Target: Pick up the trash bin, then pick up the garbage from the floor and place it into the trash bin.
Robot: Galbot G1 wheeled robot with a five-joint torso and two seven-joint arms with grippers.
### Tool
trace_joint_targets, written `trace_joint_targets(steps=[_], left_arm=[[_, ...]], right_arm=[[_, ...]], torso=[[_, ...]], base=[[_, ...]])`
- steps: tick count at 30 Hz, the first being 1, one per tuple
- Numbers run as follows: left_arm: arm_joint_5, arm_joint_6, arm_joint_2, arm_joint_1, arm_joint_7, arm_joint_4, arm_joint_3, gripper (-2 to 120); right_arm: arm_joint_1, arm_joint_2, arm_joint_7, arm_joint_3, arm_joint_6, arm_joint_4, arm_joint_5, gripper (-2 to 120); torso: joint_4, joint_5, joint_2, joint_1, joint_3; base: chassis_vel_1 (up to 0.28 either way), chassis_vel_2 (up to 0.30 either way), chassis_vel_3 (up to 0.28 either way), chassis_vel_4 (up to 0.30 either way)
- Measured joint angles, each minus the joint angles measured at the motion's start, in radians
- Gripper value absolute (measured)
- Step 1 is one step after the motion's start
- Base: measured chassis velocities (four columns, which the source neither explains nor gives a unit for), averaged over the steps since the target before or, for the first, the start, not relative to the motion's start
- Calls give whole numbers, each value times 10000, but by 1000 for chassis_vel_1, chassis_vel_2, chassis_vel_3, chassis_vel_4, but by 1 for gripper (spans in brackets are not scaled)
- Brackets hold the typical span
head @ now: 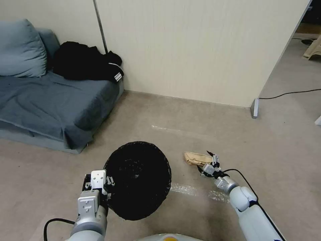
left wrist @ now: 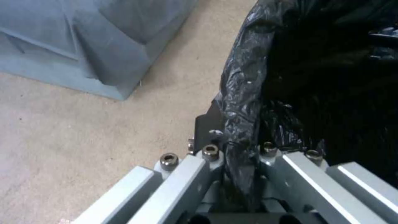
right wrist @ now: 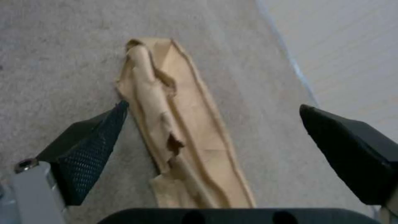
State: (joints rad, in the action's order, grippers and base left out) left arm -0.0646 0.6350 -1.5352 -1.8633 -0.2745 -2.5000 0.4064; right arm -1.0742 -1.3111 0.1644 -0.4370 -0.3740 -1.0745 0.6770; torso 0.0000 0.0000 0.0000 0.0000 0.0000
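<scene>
Risk is judged at the flat tan crumpled paper wad (right wrist: 182, 130) on the beige carpet: it could be skated over or pushed aside by the spread right gripper (right wrist: 211, 133). The round black-lined trash bin (head: 138, 179) is held by its rim in the clamped left gripper (left wrist: 242, 155), and the thin liner could slip

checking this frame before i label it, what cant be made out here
- Trash bin: head view looks down into its black liner, so the carpet behind it is hidden.
- Left gripper: fingertips hidden by liner folds at the bin rim in the left wrist view.
- Tan paper: near end cut off by the right gripper body.
</scene>
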Motion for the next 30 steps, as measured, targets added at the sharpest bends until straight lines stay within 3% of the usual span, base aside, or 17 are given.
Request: trace_joint_targets(steps=[13,16,19,30], left_arm=[[-112,-20,-17,-30,0,0,-86,0],[-131,-31,-17,-40,0,0,-114,0],[-176,-44,-10,-107,-5,0,-136,0],[-302,-71,5,-298,-12,0,-76,0]], right_arm=[[517,-253,-10,49,-49,1208,-1,96],[693,-278,-11,15,-130,1572,-42,89],[1157,-341,-35,-65,-261,2366,-105,73],[2377,-499,101,-235,-523,4541,-683,33]], torso=[[0,-1,0,0,0],[0,0,0,1,0],[0,0,0,0,0],[0,-1,0,-1,-1]], base=[[0,0,0,0],[0,0,0,0],[0,0,0,0],[0,0,0,0]])
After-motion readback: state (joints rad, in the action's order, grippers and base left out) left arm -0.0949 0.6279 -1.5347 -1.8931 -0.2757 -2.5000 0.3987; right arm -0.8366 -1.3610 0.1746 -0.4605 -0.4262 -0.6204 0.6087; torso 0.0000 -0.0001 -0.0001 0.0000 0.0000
